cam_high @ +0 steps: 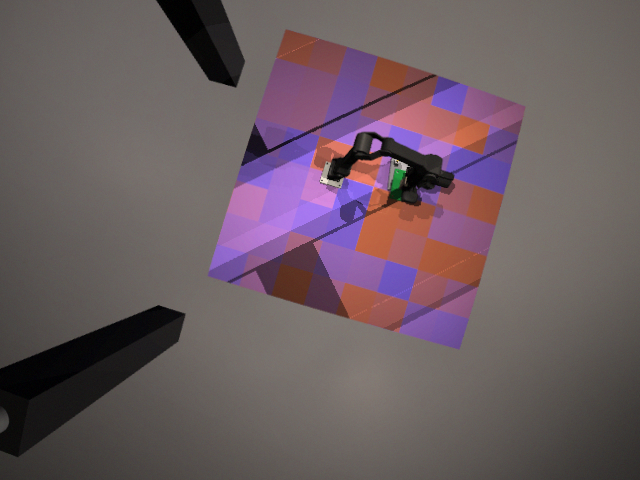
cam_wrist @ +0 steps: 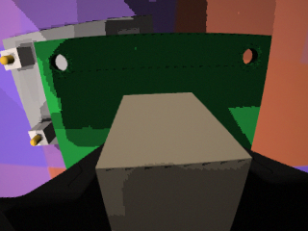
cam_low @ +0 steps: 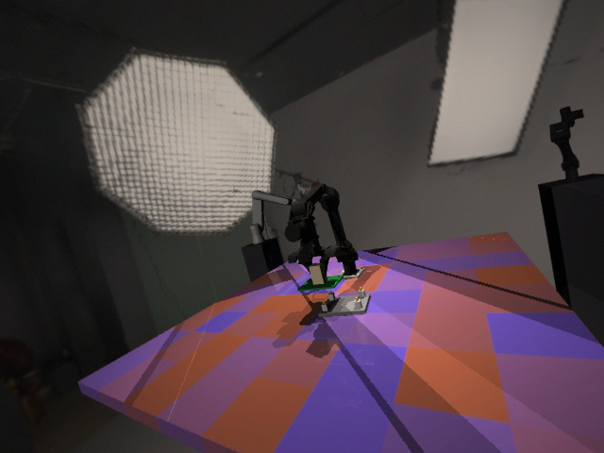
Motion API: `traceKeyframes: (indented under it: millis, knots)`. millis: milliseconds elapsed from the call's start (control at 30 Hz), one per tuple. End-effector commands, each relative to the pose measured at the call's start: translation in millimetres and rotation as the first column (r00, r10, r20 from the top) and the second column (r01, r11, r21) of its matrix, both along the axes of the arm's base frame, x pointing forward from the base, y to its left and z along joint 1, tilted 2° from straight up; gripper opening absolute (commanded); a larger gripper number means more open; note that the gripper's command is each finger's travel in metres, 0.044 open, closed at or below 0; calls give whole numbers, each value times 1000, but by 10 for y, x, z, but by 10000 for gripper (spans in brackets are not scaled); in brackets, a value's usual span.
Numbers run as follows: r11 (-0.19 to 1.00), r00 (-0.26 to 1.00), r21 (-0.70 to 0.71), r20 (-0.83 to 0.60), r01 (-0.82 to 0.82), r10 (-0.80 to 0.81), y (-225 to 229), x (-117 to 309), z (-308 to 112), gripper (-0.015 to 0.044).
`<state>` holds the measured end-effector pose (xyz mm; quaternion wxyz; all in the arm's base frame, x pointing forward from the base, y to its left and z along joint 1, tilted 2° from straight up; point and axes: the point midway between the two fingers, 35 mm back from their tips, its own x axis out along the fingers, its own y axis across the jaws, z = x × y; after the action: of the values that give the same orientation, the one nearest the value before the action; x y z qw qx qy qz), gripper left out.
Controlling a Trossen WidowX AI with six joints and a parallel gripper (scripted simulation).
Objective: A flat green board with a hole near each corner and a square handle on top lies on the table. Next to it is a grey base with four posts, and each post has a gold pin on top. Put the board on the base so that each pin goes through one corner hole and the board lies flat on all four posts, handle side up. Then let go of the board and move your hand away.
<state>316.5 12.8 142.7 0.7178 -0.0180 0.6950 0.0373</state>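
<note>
The gripper (cam_high: 408, 181) (cam_low: 317, 267) (cam_wrist: 161, 139) was closed on the square handle (cam_low: 317, 274) (cam_wrist: 168, 130), a matte beige block with crisp edges. Beneath it the flat green board (cam_high: 397, 181) (cam_low: 334, 281) (cam_wrist: 87, 96) hung above the table (cam_high: 439, 289) (cam_low: 351, 390), handle side up, partly overlapping the grey base (cam_high: 391, 173) (cam_low: 343, 306) (cam_wrist: 31, 87) in the wrist view. The base's posts ended in gold pins (cam_low: 360, 288) (cam_wrist: 7, 60), with none through the board's two visible holes (one showed grey, the other orange). From above, the black arm (cam_high: 413, 155) (cam_low: 336, 224) hid part of both pieces. Its white mounting plate (cam_high: 324, 180) (cam_low: 360, 273) lay farther back. Orange, violet and pink squares patterned the table, crossed by dark shadow bands. Beyond stood a gridded octagonal light (cam_low: 180, 146), a plain rectangular one (cam_low: 493, 82), and a second black arm (cam_low: 565, 146) on a dark pedestal (cam_low: 580, 234).
</note>
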Motion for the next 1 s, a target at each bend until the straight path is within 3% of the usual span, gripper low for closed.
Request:
traceKeyframes:
  millis: [0, 967]
  knots:
    - [1000, 1000, 0, 4, -5, 5, 86, 19, 18, 0]
    - [998, 998, 5, 2, -67, 67, 703, 15, 26, 0]
